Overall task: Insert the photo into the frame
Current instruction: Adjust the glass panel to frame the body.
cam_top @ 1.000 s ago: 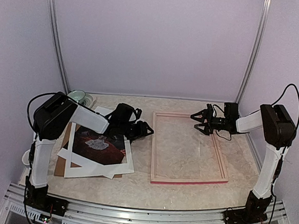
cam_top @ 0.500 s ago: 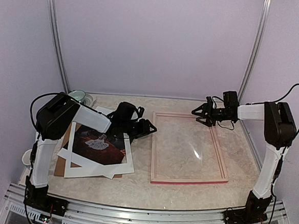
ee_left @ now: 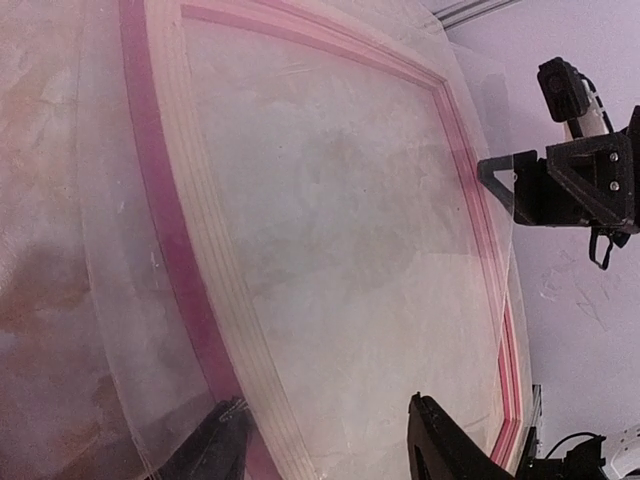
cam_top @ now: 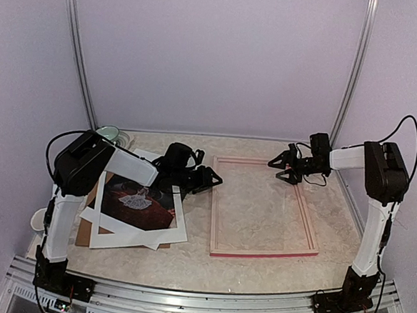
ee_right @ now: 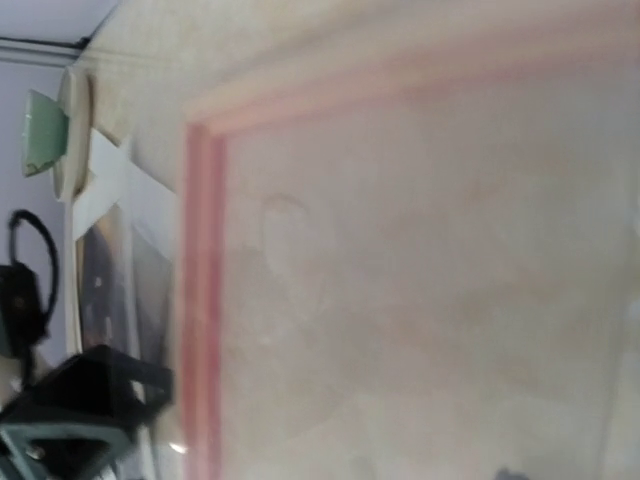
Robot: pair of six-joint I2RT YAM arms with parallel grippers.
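Observation:
The frame (cam_top: pixel 214 214) lies flat at centre right, pink at its edges and pale on its upper face. The photo (cam_top: pixel 137 202), dark with a small pale figure, lies to its left among white mat pieces (cam_top: pixel 138 234). My left gripper (cam_top: pixel 214 180) is open beside the frame's left rail near the far corner. In the left wrist view its fingers (ee_left: pixel 440 445) straddle the pink rail (ee_left: pixel 165 220), holding nothing I can see. A clear sheet (ee_left: pixel 95 250) appears to lie over the frame. My right gripper (cam_top: pixel 275 170) hovers open by the far right corner; its wrist view is blurred.
A brown backing board (cam_top: pixel 86 212) lies under the mat pieces. A pale green bowl (cam_top: pixel 108 133) stands at the back left, and a small white object (cam_top: pixel 36 220) sits at the left edge. Walls close in on three sides.
The left gripper has crept right toward the frame's left rail. The right gripper rose toward the far rail, then came back down a little, staying over the far right corner.

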